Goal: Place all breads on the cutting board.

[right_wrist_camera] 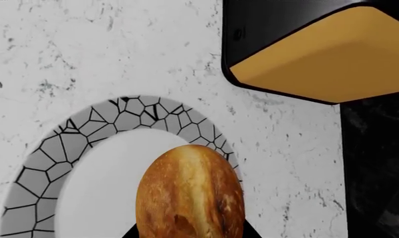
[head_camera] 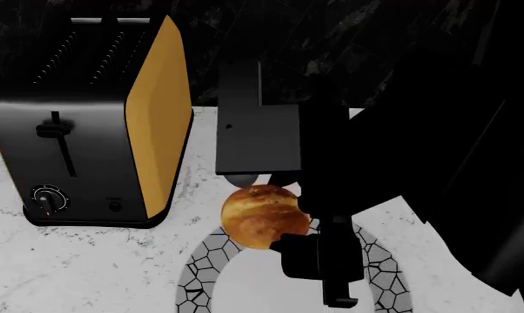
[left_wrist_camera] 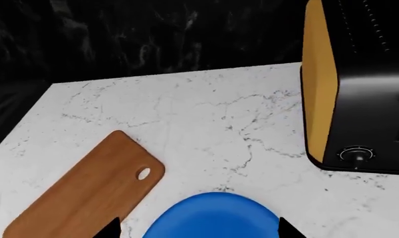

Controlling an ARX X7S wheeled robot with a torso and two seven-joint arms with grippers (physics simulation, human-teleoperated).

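The golden-orange bread roll [head_camera: 262,217] is seen over a white plate [head_camera: 244,274], whose rim is patterned with a black crackle mosaic; whether it rests on the plate or is lifted just clear cannot be told. In the right wrist view the roll [right_wrist_camera: 189,193] lies between the two dark fingertips of the right gripper [right_wrist_camera: 189,233], which appear closed against its sides. Its crust is glossy and streaked with darker cracks, and its shape is rounded.

Just beside the plate stands a toaster [head_camera: 88,130], boxy, with a black front bearing a lever and a dial, and a matte yellow-orange side panel. Everything is set on a white marble counter [head_camera: 71,267] with fine grey veins, backed by a dark marbled wall.

In the left wrist view the cutting board [left_wrist_camera: 87,193], flat brown wood with rounded corners and a small hole near one corner, lies bare on the counter, close beside a round blue plate [left_wrist_camera: 213,218]. The left gripper [left_wrist_camera: 198,230] is shown only as two dark tips set wide apart, holding nothing.
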